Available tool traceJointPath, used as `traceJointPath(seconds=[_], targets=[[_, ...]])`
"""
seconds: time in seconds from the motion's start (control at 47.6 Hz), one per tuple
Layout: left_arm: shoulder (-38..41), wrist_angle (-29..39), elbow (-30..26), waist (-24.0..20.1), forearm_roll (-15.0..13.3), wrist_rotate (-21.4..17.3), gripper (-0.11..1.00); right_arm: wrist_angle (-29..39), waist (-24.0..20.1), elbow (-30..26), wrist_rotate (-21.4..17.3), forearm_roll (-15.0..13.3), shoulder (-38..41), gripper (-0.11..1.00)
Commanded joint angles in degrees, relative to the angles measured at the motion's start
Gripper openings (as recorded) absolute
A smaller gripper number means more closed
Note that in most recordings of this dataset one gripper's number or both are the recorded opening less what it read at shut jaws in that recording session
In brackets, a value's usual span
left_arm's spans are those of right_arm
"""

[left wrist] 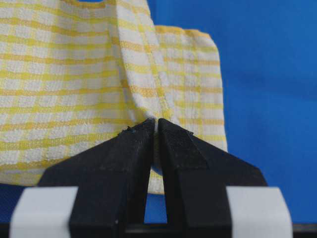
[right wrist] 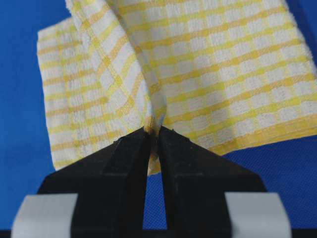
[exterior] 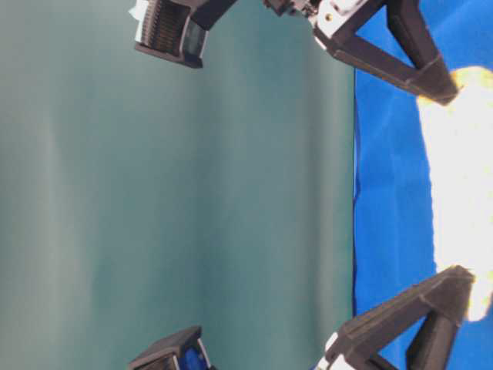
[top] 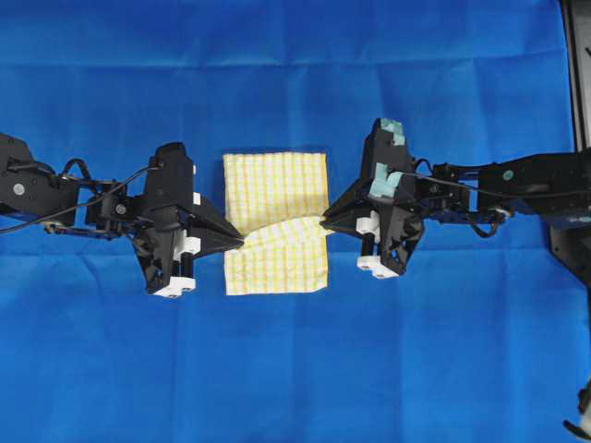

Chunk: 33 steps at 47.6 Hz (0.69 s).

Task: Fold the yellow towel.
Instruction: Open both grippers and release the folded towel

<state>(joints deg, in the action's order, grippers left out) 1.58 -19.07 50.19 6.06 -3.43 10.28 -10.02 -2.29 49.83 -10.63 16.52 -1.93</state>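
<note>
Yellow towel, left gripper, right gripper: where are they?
yellow towel (top: 275, 185): overhead view, flat upper half.
left gripper (left wrist: 156, 125): left wrist view, fingertips pinching towel.
right gripper (right wrist: 154, 134): right wrist view, fingertips pinching towel.

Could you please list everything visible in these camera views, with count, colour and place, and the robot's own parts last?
Thin white cloth towel with yellow checks and yellow hems: one, white and yellow, middle of the overhead view, lying on the sheet, pinched at its left and right edges.
Large plain blue sheet: one, blue, spread under everything.
Grey-green backdrop: one, beyond the sheet's edge in the table-level view.
Left hand: one, black with white parts, shut on the towel's left edge.
Right hand: one, black with white and pale teal parts, shut on the towel's right edge.
</note>
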Motion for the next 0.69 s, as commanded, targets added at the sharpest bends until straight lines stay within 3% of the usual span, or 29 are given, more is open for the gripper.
traceJointPath(seconds=[0.0, 0.483, 0.672], targets=[[0.0, -0.2, -1.1, 0.7, -0.1, 0.0, 0.03, -0.4, -0.9, -1.3, 0.1, 0.1, 0.1, 0.07], [0.6, -0.2, -1.5, 3.1, -0.1, -0.1, 0.04, -0.1, -2.8, -3.6, 0.1, 0.2, 2.5, 0.07], [0.6, -0.2, -1.6, 3.1, -0.1, -0.1, 0.13, 0.1, -3.1, -3.7, 0.1, 0.2, 2.8, 0.08]])
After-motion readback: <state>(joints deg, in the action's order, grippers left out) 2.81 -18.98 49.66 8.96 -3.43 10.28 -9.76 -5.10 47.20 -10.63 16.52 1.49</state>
